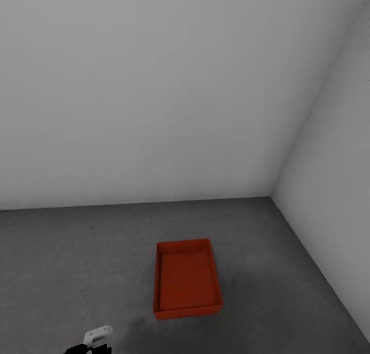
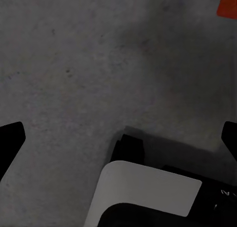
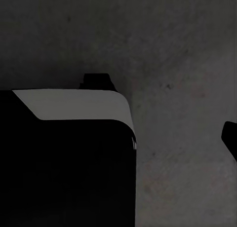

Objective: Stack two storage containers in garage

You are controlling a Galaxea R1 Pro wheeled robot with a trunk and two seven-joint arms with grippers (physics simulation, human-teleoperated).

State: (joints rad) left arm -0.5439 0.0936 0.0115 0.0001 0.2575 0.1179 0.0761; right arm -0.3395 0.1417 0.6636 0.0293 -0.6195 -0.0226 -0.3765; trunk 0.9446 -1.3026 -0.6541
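One orange-red storage container (image 1: 187, 279) stands open-topped and empty on the dark grey concrete floor (image 1: 77, 256) of the garage, near the corner of two pale walls. A corner of it (image 2: 228, 4) also shows in the left wrist view. My left gripper (image 2: 118, 138) hangs open over bare floor, its dark fingertips (image 2: 11, 138) spread wide with nothing between them. My right gripper (image 3: 118, 138) points down at the floor too. One of its fingertips (image 3: 230, 138) shows, set far out, and the other is lost against my dark base. A small part of my left arm (image 1: 96, 338) shows well apart from the container.
Plain pale grey walls (image 1: 154, 97) meet in a corner (image 1: 272, 194) behind and to the right of the container. My own base, white panel over black, sits below both wrists (image 2: 148, 192) (image 3: 74, 158). Bare concrete stretches to the container's left.
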